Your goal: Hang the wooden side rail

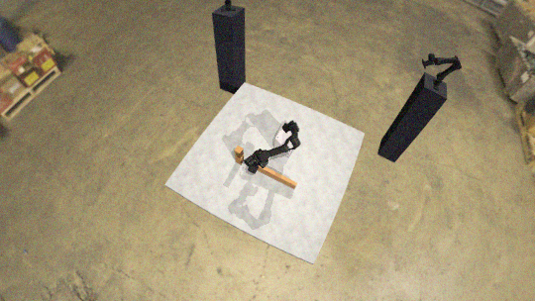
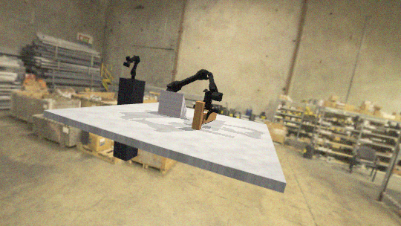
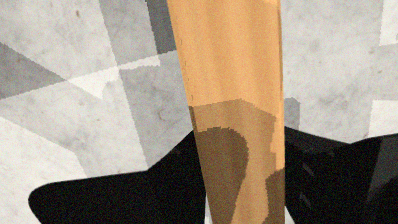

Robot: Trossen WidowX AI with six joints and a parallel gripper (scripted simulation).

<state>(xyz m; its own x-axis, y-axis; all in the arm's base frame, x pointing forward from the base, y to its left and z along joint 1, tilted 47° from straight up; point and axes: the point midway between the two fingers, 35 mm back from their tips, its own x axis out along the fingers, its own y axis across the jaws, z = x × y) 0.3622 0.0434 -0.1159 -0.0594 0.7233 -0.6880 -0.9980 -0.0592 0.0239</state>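
In the wrist view the hand [image 3: 240,200] is clamped on the wooden side rail [image 3: 232,75], which runs up mid-frame over the bench [image 3: 65,125]. In the top view the rail lies centre-frame, its left end near the headboard post [image 1: 239,154]. The hooks are hidden; a tilted rail could miss the pins and jam, I judge.

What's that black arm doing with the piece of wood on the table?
A single black robot arm is gripping a long wooden side rail near one end, its gripper shut on it. That end is held up beside a short upright wooden post on the white table, while the rail's far end looks to be down on the surface. The arm seems to be hanging the rail on the post; whether its hooks have caught cannot be seen.
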